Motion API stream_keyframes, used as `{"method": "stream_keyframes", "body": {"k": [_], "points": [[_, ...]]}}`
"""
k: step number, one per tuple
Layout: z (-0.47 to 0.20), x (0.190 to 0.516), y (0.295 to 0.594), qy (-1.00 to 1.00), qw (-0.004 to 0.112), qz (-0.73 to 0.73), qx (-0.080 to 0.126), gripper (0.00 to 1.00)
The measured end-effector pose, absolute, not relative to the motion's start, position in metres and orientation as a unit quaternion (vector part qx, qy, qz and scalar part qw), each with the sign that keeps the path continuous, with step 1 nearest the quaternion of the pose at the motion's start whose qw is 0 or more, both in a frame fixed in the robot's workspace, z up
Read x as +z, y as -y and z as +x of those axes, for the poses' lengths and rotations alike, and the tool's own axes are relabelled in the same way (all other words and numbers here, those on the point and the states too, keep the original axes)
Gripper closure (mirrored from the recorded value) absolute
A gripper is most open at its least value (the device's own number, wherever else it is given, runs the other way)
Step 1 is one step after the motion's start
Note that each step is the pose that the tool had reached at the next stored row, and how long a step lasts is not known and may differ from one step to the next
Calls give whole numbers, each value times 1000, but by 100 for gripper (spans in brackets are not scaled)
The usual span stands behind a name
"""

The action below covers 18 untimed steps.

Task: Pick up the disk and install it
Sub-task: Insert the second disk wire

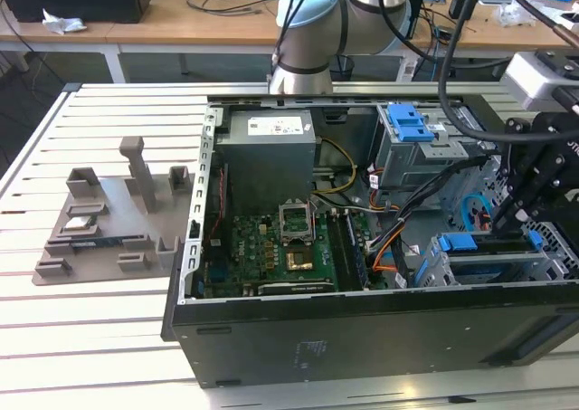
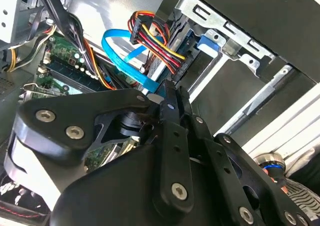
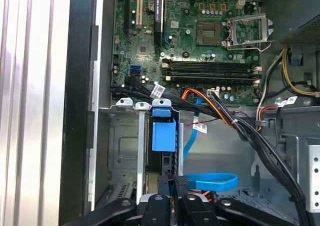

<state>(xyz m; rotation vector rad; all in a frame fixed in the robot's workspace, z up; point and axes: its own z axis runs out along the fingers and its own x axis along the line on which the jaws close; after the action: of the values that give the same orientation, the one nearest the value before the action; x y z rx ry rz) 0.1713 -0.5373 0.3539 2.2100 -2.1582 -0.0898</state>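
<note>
Nothing between fingers (image 3: 181, 186)

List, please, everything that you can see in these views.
white slatted table: one, white, bearing everything
open black metal computer case: one, black, on the table
green motherboard: one, green, inside the case
grey metal box with white sticker: one, grey, beside the motherboard
disk with blue plastic carrier rails: one, blue, in the case's drive bay
grey plastic fixture tray: one, grey, exterior view's left of the case
robot arm: one, grey-blue, behind the case
black tool: one, black, at the disk
</note>
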Motion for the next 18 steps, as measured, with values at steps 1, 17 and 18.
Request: {"method": "stream_keyframes", "body": {"k": [1, 17, 18], "points": [[171, 353, 537, 698, 26, 715, -29, 84], [173, 345, 537, 695, 25, 718, -30, 84], [173, 345, 537, 695, 25, 718, -30, 84]]}}
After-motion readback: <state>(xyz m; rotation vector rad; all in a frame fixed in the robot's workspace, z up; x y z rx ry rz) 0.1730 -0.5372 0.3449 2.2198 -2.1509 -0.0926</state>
